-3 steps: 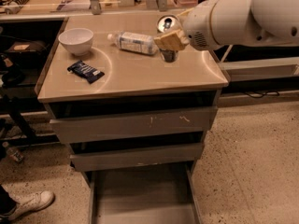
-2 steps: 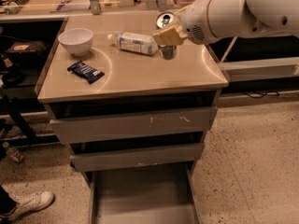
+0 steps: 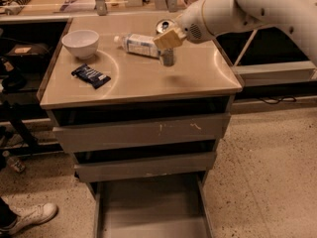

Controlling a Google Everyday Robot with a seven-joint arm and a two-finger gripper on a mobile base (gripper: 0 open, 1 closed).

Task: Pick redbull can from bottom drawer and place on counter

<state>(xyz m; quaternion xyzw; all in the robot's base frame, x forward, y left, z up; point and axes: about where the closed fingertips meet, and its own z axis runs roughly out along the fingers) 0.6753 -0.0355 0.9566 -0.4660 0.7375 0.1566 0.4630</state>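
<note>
Squarely in view, the counter (image 3: 148, 81) tops a cabinet whose bottom drawer (image 3: 148, 212) stands pulled out toward the near side, its floor bare. Two upper drawers (image 3: 143, 133) sit slightly ajar above it. A white robot arm (image 3: 247, 9) reaches in over the counter's far right corner. Its gripper (image 3: 167, 39) hangs near the far edge, right of centre, its tan fingers (image 3: 171, 36) clamped on the redbull can (image 3: 167, 57). The can is upright, shiny top tilted a little toward the far edge, its base held above the counter surface. A clear plastic bottle (image 3: 139, 44) lies on its side just left of the can. A white bowl (image 3: 80, 42) sits by the far left corner, with a dark snack packet (image 3: 90, 76) nearer the front edge.
</note>
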